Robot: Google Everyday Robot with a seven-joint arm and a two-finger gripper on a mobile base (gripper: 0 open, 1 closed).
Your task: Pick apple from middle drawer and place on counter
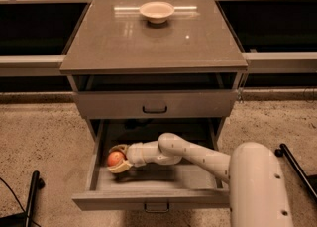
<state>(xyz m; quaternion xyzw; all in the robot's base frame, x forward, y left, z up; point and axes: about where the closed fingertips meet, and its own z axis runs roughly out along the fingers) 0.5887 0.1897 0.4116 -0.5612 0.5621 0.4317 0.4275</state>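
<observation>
Okay, my hand (113, 160) is down inside the open middle drawer (148, 199), at its left end, with its fingers (121, 167) clasped on either side of the apple (115, 157); I can't tell whether the apple is touching the drawer floor. Above the middle drawer sits another drawer front (154, 104), and higher up the table (148, 42) carries a beige bowl (156, 11) toward its far edge.

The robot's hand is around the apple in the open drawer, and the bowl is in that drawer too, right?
Not quite. The bowl sits up on the counter, not in the middle drawer. The camera view shows that. The gripper really is around the apple in that open drawer.
</observation>
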